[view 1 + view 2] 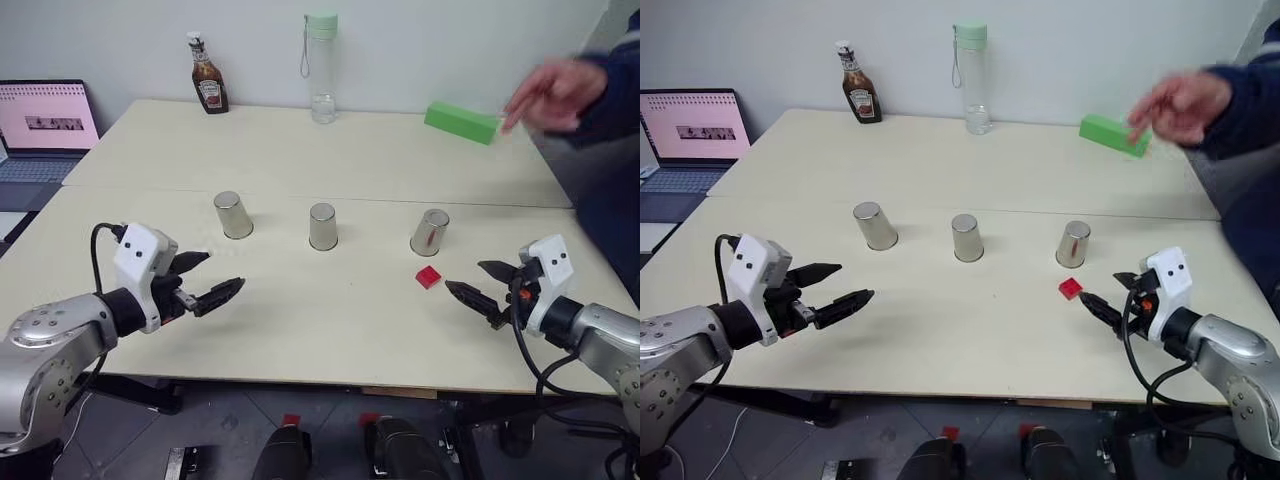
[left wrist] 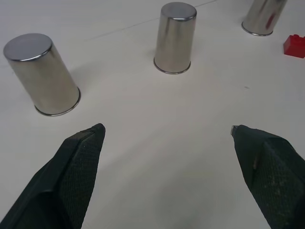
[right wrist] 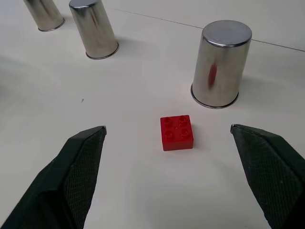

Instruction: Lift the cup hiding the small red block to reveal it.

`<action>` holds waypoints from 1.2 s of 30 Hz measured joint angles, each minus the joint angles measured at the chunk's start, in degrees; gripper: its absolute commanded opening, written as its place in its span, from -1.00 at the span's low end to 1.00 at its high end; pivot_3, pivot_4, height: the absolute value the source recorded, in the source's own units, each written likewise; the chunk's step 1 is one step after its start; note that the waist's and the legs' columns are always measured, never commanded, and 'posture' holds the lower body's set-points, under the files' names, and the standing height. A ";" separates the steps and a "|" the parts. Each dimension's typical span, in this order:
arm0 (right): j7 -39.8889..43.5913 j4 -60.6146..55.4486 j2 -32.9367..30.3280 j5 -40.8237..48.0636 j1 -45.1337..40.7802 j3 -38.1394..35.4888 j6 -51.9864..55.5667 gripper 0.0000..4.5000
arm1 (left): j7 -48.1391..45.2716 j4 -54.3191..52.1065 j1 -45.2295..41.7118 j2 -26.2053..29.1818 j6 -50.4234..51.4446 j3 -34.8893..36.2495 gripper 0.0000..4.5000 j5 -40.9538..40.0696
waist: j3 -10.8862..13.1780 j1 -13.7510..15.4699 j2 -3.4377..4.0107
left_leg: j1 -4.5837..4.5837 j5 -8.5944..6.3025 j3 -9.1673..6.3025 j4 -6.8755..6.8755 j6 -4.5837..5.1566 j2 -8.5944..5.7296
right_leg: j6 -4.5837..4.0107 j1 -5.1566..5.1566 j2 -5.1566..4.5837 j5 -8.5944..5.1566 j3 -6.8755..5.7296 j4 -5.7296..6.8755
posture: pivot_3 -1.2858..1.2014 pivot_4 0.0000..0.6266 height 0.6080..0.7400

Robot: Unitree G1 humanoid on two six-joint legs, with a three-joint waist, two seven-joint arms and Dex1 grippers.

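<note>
Nearest, the left gripper and the right gripper hover over the desk, jaws spread wide and holding nothing; the small red block lies uncovered just before the right cup. Beyond stand the middle cup and left cup; farthest, a person's hand hovers near a green block.

Small red block lies uncovered — beside the right steel cup.

A pale cream table stands against a plain white wall, with an open laptop on what seems a side desk.
</note>
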 measured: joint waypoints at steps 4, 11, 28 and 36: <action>0.15 0.03 -0.13 0.51 0.00 -0.13 0.00 0.98 | -0.65 0.06 -0.40 0.58 0.27 -0.08 1.00 -0.78 | 0.00 0.00 0.00 | 0.00 0.00 0.00 -0.02 0.00 0.00 | 0.00 -0.01 0.01 0.00 0.00 0.00 | 0.03 -0.52 1.00; 0.59 0.24 -0.65 0.99 0.03 -0.11 -0.10 0.98 | -1.32 1.00 -0.78 2.13 1.20 -0.08 1.00 -1.52 | 0.00 0.00 0.00 | -0.01 0.00 0.00 -0.03 0.00 -0.01 | 0.01 -0.02 0.01 0.01 0.00 0.00 | 0.03 -0.52 1.00; 0.60 1.65 -0.64 0.95 -1.75 1.28 -0.47 0.98 | -2.26 1.48 -0.12 2.63 1.01 0.07 1.00 -1.50 | 0.00 0.00 0.00 | 0.00 0.00 0.02 -0.01 0.00 0.00 | 0.01 -0.01 0.01 0.00 0.01 0.01 | 0.03 -0.52 1.00; 0.60 2.75 -0.64 0.87 -1.76 1.43 -1.14 0.98 | -2.33 1.49 0.32 2.63 0.08 0.07 1.00 -1.34 | 0.00 0.00 0.00 | 0.00 0.00 0.03 -0.02 0.00 0.00 | 0.01 -0.01 0.01 0.01 0.02 0.01 | 0.03 -0.52 1.00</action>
